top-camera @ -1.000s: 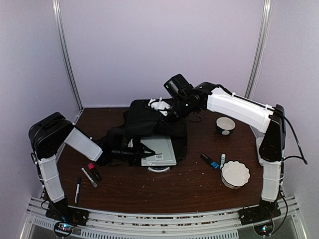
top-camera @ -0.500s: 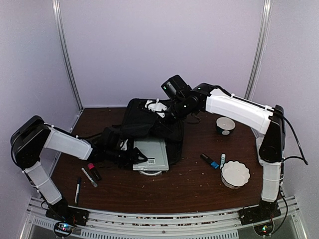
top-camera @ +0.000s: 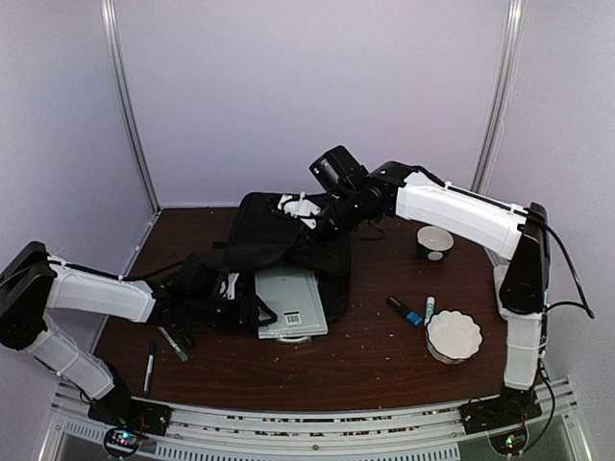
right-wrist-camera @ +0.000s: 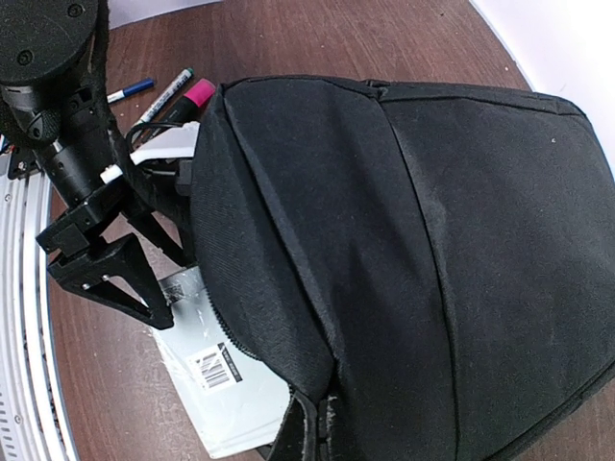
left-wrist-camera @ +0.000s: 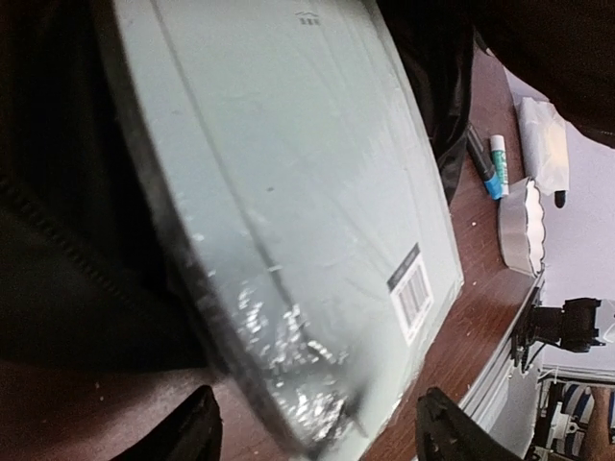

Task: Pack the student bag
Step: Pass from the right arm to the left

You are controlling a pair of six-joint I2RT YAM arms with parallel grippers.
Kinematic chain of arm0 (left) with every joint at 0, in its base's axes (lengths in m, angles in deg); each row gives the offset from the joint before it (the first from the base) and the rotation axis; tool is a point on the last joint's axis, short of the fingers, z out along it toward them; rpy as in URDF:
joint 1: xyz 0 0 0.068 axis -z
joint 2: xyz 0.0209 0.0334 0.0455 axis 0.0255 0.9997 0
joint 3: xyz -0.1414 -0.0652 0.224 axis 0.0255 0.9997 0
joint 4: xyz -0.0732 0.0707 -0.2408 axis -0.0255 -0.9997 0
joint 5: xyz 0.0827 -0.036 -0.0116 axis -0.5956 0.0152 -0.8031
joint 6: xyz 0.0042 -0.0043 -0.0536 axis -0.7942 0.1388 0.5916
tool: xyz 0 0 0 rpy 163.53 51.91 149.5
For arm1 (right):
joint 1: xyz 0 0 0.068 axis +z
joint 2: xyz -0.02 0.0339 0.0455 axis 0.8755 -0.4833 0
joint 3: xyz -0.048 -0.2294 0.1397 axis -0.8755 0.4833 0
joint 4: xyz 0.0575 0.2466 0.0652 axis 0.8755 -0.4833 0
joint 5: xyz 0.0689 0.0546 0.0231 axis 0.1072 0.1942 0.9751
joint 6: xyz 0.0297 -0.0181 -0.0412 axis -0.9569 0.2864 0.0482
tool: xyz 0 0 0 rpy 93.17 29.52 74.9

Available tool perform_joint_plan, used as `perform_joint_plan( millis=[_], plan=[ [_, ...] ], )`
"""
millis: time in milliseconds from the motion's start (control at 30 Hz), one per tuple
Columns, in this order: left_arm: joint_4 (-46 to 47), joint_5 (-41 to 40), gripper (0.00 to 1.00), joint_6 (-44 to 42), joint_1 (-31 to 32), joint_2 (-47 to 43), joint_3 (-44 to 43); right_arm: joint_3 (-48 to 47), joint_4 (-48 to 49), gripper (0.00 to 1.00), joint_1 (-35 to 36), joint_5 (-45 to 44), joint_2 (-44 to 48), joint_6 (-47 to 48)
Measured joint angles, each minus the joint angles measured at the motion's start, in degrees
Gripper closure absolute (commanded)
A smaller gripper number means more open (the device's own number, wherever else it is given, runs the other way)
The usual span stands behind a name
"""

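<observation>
The student bag (top-camera: pixel 288 235), big, black and soft, lies mid-table with its mouth toward me. A pale green book (top-camera: pixel 291 303) with a barcode sticks halfway out of it. My left gripper (top-camera: pixel 264 315) stands open at the book's near left corner. In the left wrist view the book (left-wrist-camera: pixel 288 182) fills the frame and its shiny corner lies between my left gripper's (left-wrist-camera: pixel 322 437) spread fingers, untouched. My right gripper (top-camera: pixel 322 219) holds up the upper edge of the bag's mouth. In the right wrist view the right gripper (right-wrist-camera: pixel 317 432) is shut on a fold of the bag (right-wrist-camera: pixel 404 240).
Right of the bag are a dark bowl (top-camera: pixel 434 240), a white scalloped dish (top-camera: pixel 454 334) and two markers (top-camera: pixel 405 310). More pens (top-camera: pixel 173 343) lie at the left by my left arm. The table's front rail (top-camera: pixel 307 423) is in front of the book.
My left gripper has opened and let go of the book, and the left arm has drawn back to the left. Bag and book have slid slightly left.
</observation>
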Motion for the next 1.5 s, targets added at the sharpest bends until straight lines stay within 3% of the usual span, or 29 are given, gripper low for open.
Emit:
perform_joint_plan(
  millis=[200,567,700,867,1100,1300,1433,1500],
  plan=[
    [-6.3,-3.4,0.32,-2.2,1.8,-5.7,1.6,0.0,0.0,1.0,0.3,0.6,0.0,0.0],
    [-18.3,-10.0,0.36,-13.7,11.8,-10.9,3.0,0.7,-0.6,1.0,0.5,2.8,0.0,0.0],
    [-19.9,-10.1,0.41,-17.6,11.8,-5.9,0.9,0.6,-0.6,1.0,0.5,3.1,0.0,-0.3],
    [-23.6,-8.0,0.48,-24.1,12.3,4.8,-8.2,0.6,-0.7,1.0,0.0,3.2,0.0,-1.3],
    [-24.4,-4.2,0.47,-33.5,17.2,11.5,-17.4,0.6,-0.7,1.0,-0.4,2.6,-0.1,-1.7],
    [-30.3,-7.7,0.47,-38.1,24.7,8.3,-18.2,0.3,-0.8,1.0,-0.4,2.6,-0.8,-2.4],
    [-36.2,-14.7,0.48,-39.4,29.6,1.4,-20.3,0.3,-0.9,1.0,-0.4,2.6,-1.1,-2.5],
    [-37.5,-19.6,0.43,-39.4,30.8,-3.6,-22.0,0.3,-0.9,1.0,-0.4,2.7,-1.1,-2.5]
  ],
)
